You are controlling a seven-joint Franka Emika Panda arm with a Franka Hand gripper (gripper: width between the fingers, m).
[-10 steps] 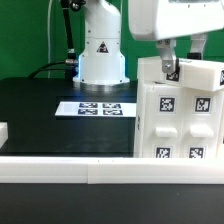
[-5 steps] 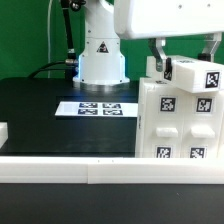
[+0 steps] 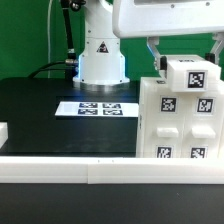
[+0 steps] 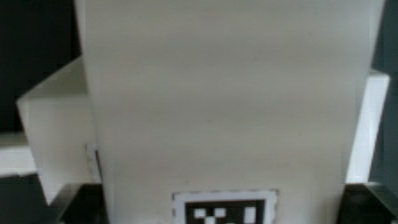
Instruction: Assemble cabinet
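A: Black table (image 3: pixel 40 115), a white rail (image 3: pixel 60 172) along its near edge, green wall behind. What's nearest?

B: The cabinet (image 3: pixel 180 120), at the exterior view's right, just behind the rail: a tagged white body with a tagged top block (image 3: pixel 192 76) on it.

A: And beyond that?

B: The marker board (image 3: pixel 100 108) lies mid-table, with the robot base (image 3: pixel 100 55) behind it.

A: The gripper?

B: The gripper (image 3: pixel 185 52) hangs right over the block, fingers (image 3: pixel 153 50) spread to either side. They pinch it; the wrist view is filled by a white panel (image 4: pixel 214 100).

A: The step?

B: Seating the top piece, I'd judge. Next: press it square before letting go.
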